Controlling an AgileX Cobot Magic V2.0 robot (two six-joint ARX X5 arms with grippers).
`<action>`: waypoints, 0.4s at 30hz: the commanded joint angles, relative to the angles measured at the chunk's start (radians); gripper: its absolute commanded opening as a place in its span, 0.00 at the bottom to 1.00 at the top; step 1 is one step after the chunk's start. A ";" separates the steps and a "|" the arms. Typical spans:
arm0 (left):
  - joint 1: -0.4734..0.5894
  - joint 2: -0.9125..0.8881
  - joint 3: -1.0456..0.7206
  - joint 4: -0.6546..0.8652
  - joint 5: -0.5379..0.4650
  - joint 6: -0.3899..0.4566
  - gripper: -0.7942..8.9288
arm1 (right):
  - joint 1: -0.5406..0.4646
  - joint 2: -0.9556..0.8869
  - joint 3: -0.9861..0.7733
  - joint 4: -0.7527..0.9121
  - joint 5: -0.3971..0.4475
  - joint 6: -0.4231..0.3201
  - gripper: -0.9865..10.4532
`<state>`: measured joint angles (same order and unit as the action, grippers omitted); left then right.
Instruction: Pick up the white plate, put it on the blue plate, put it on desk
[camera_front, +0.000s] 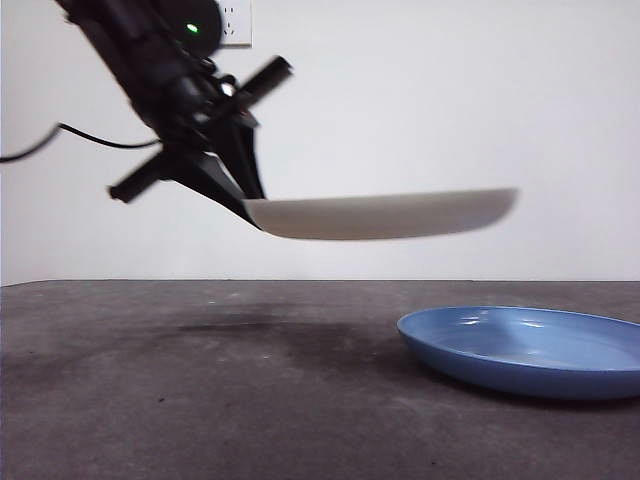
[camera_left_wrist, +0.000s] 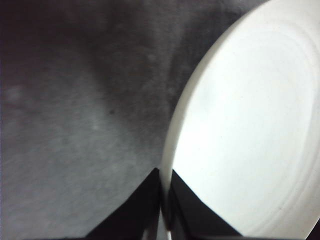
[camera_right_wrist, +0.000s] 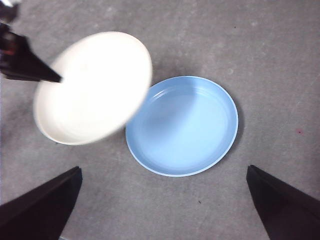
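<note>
Front view: the left gripper (camera_front: 250, 205) is carrying the white plate (camera_front: 385, 215) by its rim, in the air above the bench (camera_front: 200, 390), beside the blue plate (camera_front: 530, 350), which is lying empty.

Left wrist view: its fingers (camera_left_wrist: 150, 200) are pinching the white plate's (camera_left_wrist: 250, 130) rim.

Right wrist view: the right gripper (camera_right_wrist: 165, 200) is waiting overhead, fingers spread wide. The white plate (camera_right_wrist: 95, 90) is overlapping the blue plate's (camera_right_wrist: 182, 125) edge and also holding nothing. Next, it probably needs centring over the blue one, then lowering.
</note>
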<state>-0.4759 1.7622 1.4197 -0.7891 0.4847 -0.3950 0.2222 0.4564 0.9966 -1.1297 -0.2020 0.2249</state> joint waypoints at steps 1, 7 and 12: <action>-0.040 0.070 0.067 -0.003 0.005 -0.025 0.10 | 0.004 -0.013 0.048 -0.020 0.025 -0.002 0.57; -0.113 0.207 0.193 -0.020 0.007 -0.045 0.10 | 0.004 -0.030 0.103 -0.060 0.024 -0.002 0.57; -0.159 0.319 0.323 -0.062 0.008 -0.045 0.10 | 0.004 -0.030 0.113 -0.080 0.020 0.000 0.57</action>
<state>-0.6220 2.0491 1.6981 -0.8524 0.4850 -0.4335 0.2222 0.4248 1.0927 -1.2137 -0.1825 0.2249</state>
